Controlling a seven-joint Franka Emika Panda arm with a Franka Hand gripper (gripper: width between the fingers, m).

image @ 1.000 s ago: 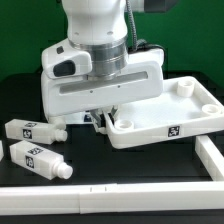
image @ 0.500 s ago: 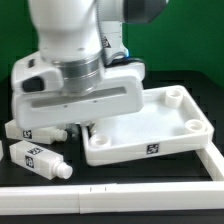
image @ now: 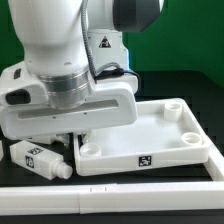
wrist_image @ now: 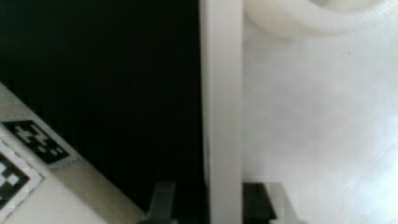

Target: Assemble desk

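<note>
Gripper pinched shut on desk panel rim, panel held tilted, toward exterior view's right. Step: positioning panel. Next likely needs release, then fetching 1 leg lying nearby.

White rimmed desk panel, sockets upward; tagged white leg sideways just beside it.

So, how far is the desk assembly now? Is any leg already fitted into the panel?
Done: nothing is joined. The corner sockets that show on the panel are empty.
In hand: the gripper is shut on the panel's raised rim, as the wrist view shows.
Left: fitting the legs. One leg lies loose at the exterior view's left; the arm hides most of the others.
</note>
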